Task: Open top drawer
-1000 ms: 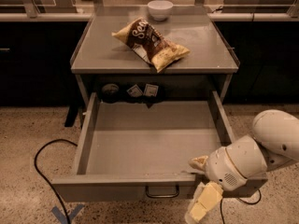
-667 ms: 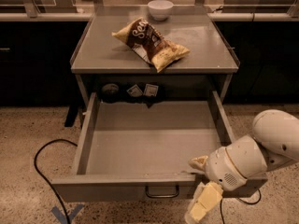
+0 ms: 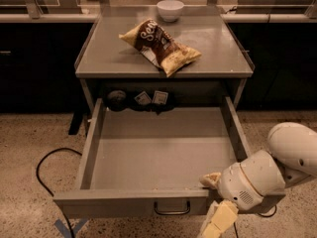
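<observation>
Pincer (image 3: 210, 205) at top drawer (image 3: 124, 205) front corner; drawer open, extending toward camera

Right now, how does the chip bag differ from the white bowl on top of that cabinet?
The chip bag is brown and yellow and crinkled; the bowl is plain white and smooth. The bag lies flat near the middle; the bowl stands upright at the back edge. The bag covers more surface than the bowl. Both rest on the cabinet top. The gripper is low at the right end of the open top drawer's front.
</observation>
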Motion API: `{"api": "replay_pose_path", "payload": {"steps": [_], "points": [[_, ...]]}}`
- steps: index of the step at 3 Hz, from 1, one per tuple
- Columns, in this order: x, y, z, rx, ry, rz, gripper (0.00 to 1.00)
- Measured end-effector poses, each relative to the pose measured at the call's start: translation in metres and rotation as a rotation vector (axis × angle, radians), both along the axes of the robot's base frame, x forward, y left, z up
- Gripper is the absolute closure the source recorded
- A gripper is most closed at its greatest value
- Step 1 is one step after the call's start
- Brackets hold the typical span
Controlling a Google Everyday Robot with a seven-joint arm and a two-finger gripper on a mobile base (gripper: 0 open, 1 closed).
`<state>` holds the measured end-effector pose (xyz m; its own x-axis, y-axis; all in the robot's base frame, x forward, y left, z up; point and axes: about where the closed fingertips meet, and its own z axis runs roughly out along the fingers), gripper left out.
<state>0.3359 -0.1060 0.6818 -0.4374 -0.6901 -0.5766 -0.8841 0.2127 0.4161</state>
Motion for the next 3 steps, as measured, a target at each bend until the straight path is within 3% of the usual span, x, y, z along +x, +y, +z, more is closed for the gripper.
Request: {"api": "replay_pose_path", "payload": {"steps": [2,3], "points": [[-0.049,-0.003,0.014,0.028,0.065,-0.008,0.00],[-0.049,-0.003,0.014,0.028,0.065,-0.008,0.00]]}}
